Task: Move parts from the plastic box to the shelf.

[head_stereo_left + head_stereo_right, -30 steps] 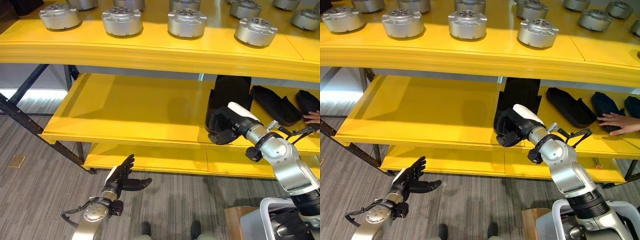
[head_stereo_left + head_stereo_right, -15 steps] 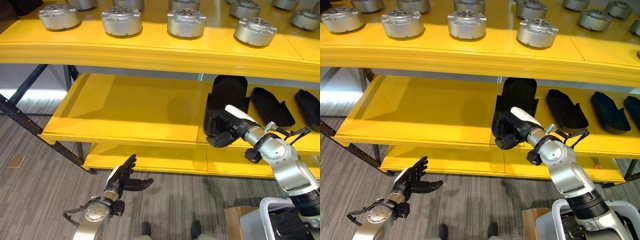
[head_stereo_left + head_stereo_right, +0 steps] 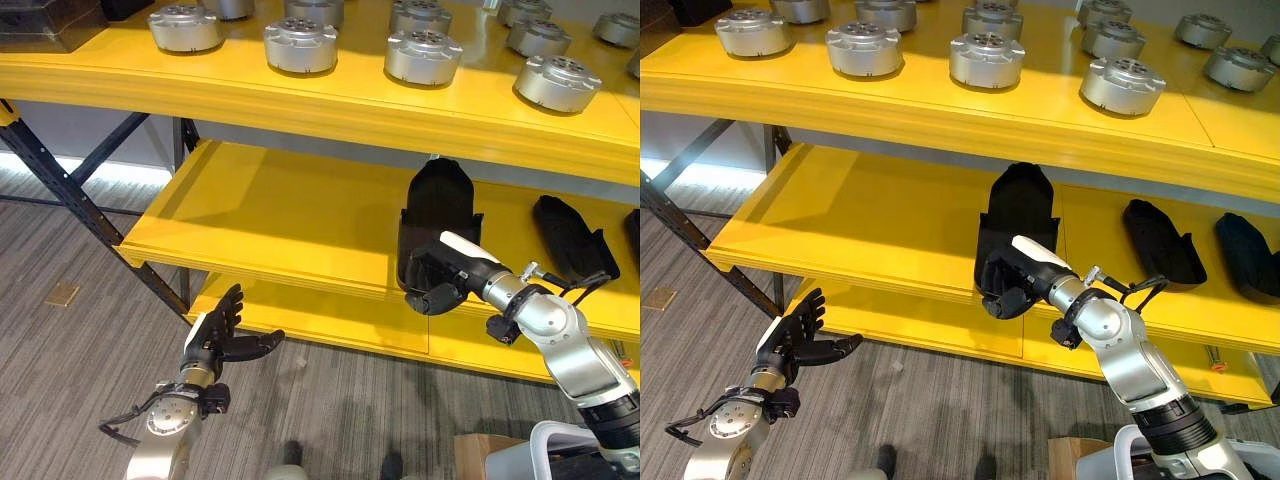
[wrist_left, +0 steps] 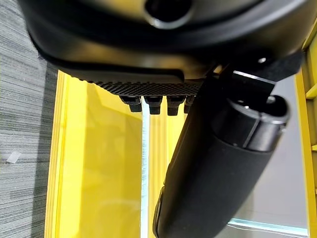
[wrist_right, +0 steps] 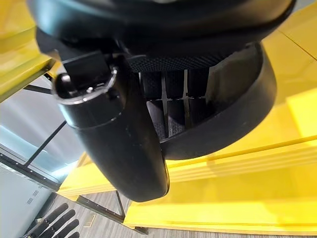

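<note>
I saw my right hand (image 3: 1012, 285) curled round the black part (image 3: 1018, 225) on the middle shelf (image 3: 870, 225); left hand (image 3: 792, 340) hung low, fingers spread wide.

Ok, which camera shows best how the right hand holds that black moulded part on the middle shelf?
The right wrist view: fingers curl inside the black moulded part, thumb outside. Both eye views show the right hand at its near end.

Both arms are silver-grey metal with rounded joint housings. Left hand (image 3: 212, 338) is dark, white-backed; right hand (image 3: 440, 277) is dark with a white cover.
</note>
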### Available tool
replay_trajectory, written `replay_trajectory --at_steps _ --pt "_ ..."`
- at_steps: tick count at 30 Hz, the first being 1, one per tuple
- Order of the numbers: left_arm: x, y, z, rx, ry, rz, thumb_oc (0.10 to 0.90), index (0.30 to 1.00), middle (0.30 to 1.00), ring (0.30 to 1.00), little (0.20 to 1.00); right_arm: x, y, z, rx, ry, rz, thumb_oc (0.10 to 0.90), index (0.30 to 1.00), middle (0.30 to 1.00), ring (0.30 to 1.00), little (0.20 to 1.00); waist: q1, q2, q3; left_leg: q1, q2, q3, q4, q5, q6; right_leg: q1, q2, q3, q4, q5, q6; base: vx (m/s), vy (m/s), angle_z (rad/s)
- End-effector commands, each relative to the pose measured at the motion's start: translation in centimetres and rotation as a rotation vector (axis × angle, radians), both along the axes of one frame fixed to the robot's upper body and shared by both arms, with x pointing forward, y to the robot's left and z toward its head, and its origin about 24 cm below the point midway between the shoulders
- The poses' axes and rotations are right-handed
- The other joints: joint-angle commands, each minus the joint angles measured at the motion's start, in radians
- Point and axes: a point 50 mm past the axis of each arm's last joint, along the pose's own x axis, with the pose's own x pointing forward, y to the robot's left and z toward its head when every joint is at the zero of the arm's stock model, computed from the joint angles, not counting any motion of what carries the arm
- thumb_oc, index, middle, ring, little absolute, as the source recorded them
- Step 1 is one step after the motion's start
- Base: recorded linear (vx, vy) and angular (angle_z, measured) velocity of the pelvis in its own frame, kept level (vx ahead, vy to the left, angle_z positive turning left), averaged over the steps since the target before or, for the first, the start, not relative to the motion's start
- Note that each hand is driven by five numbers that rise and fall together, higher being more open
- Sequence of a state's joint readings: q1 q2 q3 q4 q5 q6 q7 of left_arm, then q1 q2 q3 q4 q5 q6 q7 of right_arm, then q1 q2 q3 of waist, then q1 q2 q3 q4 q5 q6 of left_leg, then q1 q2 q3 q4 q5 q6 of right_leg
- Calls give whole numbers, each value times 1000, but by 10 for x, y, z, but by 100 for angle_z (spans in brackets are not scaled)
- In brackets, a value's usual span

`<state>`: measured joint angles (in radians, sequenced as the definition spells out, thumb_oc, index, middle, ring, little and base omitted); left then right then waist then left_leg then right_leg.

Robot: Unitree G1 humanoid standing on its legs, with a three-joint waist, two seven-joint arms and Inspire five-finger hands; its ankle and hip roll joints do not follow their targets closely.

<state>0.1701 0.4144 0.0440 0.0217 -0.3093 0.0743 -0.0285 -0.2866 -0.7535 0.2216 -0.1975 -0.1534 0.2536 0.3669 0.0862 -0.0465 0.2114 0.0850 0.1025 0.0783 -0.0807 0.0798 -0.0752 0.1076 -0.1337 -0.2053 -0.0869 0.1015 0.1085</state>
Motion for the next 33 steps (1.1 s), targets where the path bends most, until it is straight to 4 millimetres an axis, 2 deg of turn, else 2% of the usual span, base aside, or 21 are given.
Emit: replay_trajectory --at_steps 1,5,9,10,12,14,15,16,17,18,19,20,21,24,27,33 --pt "19 -5 44 15 -224 -79 900 1000 1000 1000 1000 -1 17 62 13 -289 109 400 300 300 300 300 6 -16 -100 28 36 46 -7 -64 -17 47 -18 -75 0 -57 28 60 151 0" --pt "20 -6 44 27 -221 -87 900 1000 1000 1000 1000 0 18 61 10 -293 109 400 300 300 300 300 8 -17 -94 32 17 42 -7 -70 -3 55 -25 -76 8 -57 31 28 170 0" --pt "22 -3 44 42 -217 -94 900 1000 1000 1000 1000 2 14 59 10 -302 80 400 300 300 300 300 11 -17 -85 32 -18 33 1 -82 27 41 -32 -63 82 -85 33 11 234 4" --pt "23 -1 45 63 -219 -105 900 1000 1000 1000 1000 3 10 58 16 -306 57 400 300 300 300 300 13 -16 -74 26 -46 20 17 -91 57 19 -30 -51 167 -106 30 0 348 4" --pt "23 0 47 101 -235 -121 900 1000 1000 1000 1000 4 8 56 18 -304 46 400 300 300 300 300 17 -16 -61 25 -69 16 29 -102 85 -23 -37 -63 279 -97 36 6 298 6" --pt "20 2 52 130 -260 -139 900 1000 1000 1000 1000 5 8 53 7 -302 57 400 300 300 300 300 30 -3 -43 33 -83 27 40 -119 103 -86 -64 -107 435 -47 48 90 314 -21" --pt "15 6 61 142 -292 -123 900 1000 1000 1000 1000 8 17 53 -10 -305 103 400 300 300 300 300 38 1 -15 84 -113 52 33 -155 108 -193 -62 -184 443 -11 57 185 246 -110" --pt "16 5 62 145 -294 -125 900 1000 1000 1000 1000 9 18 54 -12 -306 106 400 300 300 300 300 31 -2 -13 94 -122 44 30 -162 109 -208 -50 -180 399 -6 56 380 82 -109" --pt "18 3 63 142 -293 -141 900 1000 1000 1000 1000 10 19 55 -21 -305 105 400 300 300 300 300 6 -5 -10 136 -136 3 14 -185 109 -247 -21 -147 198 43 70 430 -170 -63" --pt "18 -1 61 128 -291 -156 900 1000 1000 1000 1000 8 15 54 -19 -302 101 400 300 300 300 300 -10 -2 -13 153 -136 -27 4 -186 108 -273 -24 -110 70 109 85 579 -225 155" --pt "17 -8 57 115 -290 -175 900 1000 1000 1000 1000 6 12 53 -19 -304 96 400 300 300 300 300 -27 13 -6 173 -121 -55 0 -194 109 -317 -30 -48 15 139 95 680 -368 153" --pt "15 -17 50 111 -288 -210 900 1000 1000 1000 1000 3 6 52 -27 -310 80 400 300 300 300 300 -53 5 -11 175 -121 -93 18 -215 112 -289 -11 65 5 139 95 654 -372 161" --pt "16 -18 48 118 -280 -224 900 1000 1000 1000 1000 3 5 52 -20 -300 74 400 300 300 300 300 -59 -3 -15 171 -121 -97 34 -230 106 -269 -14 91 8 147 94 598 -373 88" --pt "17 -18 45 84 -259 -219 900 1000 1000 1000 1000 3 2 51 -22 -273 65 400 300 300 300 300 -67 -23 -26 178 -117 -80 55 -245 90 -238 -25 109 48 141 87 389 -188 111" --pt "14 -19 45 76 -244 -235 900 1000 1000 1000 1000 5 1 51 -38 -276 46 400 300 300 300 300 -66 -19 -27 186 -88 -57 48 -245 68 -228 -10 92 97 82 62 272 -102 40" --pt "17 -18 47 86 -246 -242 900 1000 1000 1000 1000 9 -1 57 -49 -304 5 400 300 300 300 300 -66 -11 -3 166 -59 -49 65 -248 59 -280 10 73 195 30 45 71 -52 26"
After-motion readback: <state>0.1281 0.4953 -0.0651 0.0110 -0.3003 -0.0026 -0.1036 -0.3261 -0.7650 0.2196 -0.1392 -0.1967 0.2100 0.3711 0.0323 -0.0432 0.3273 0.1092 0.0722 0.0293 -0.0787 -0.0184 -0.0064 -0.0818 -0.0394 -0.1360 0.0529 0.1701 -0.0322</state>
